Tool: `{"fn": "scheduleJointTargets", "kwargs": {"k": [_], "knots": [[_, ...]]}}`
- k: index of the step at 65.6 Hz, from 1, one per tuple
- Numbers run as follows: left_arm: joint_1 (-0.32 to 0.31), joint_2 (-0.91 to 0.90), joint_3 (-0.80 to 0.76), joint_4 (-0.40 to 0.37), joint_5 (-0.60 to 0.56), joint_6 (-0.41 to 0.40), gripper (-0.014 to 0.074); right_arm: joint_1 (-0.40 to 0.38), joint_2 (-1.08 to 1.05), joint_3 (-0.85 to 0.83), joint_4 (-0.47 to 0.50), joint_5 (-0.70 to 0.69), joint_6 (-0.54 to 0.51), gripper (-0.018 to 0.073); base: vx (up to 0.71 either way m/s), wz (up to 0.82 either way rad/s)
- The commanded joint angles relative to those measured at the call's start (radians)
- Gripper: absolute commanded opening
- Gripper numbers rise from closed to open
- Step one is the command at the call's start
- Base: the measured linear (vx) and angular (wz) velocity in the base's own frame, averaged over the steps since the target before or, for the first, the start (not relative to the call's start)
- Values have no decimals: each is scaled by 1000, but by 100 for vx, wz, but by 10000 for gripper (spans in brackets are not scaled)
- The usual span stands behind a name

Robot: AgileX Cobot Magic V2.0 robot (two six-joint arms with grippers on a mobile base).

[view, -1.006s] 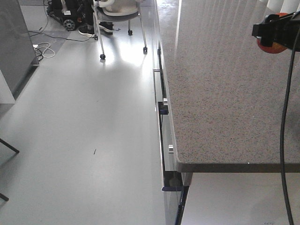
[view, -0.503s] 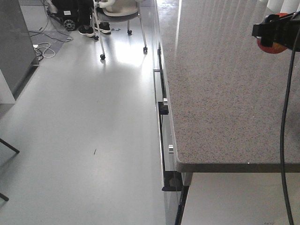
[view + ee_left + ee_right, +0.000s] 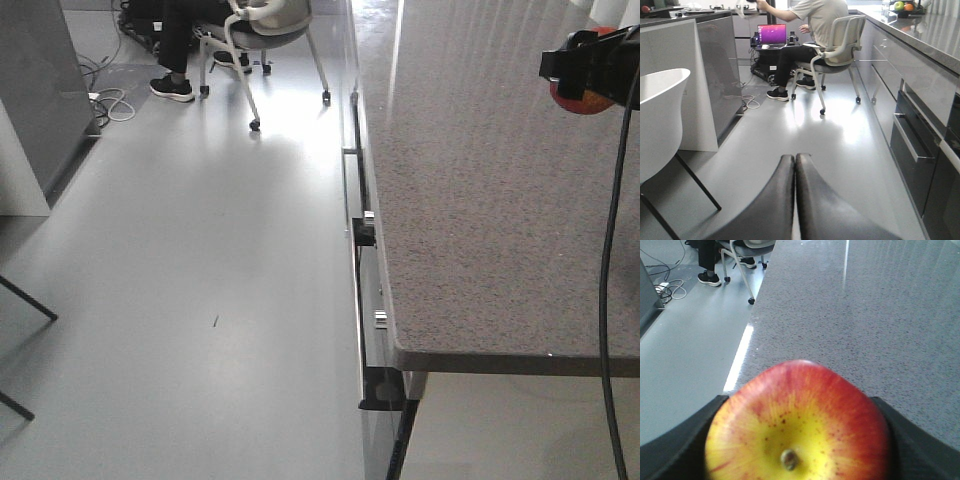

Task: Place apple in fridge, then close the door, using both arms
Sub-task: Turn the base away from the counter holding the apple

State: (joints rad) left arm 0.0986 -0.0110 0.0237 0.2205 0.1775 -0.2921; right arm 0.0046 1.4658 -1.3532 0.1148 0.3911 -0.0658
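— So, which step are you working on?

— I'm doing the carry. My right gripper [image 3: 592, 68] is clamping the apple [image 3: 797, 422] between its two fingers, up over the far right of the speckled countertop [image 3: 480, 200]. My left gripper [image 3: 795, 200] is pointing along the floor with its fingers pressed together around nothing.

— And the fridge?

— I'm not finding it in any view, so I judge the next move calls for turning toward it before I'm reaching for a shelf. The door comes after that.

— What are you counting?

— One apple, two grippers, one countertop. Far down the aisle, one person [image 3: 822, 17] is sitting on one office chair [image 3: 837, 35], with one laptop [image 3: 771, 35] glowing beyond.
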Motion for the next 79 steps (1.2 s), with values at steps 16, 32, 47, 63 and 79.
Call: {"fn": "scheduleJointTargets", "kwargs": {"k": [16, 32, 47, 63, 79], "knots": [[-9, -16, -17, 0, -68, 1, -6, -5, -37, -30, 0, -82, -8, 214, 1, 24], [-9, -16, -17, 0, -68, 1, -6, -5, -37, -30, 0, -82, -8, 214, 2, 40], [-9, -16, -17, 0, -68, 1, -6, -5, -37, -30, 0, -82, -8, 214, 2, 40], [-9, -16, -17, 0, -68, 1, -6, -5, -37, -30, 0, -82, -8, 214, 2, 39], [-9, -16, -17, 0, -68, 1, -6, -5, -37, -30, 0, -82, -8, 214, 2, 43]]}}
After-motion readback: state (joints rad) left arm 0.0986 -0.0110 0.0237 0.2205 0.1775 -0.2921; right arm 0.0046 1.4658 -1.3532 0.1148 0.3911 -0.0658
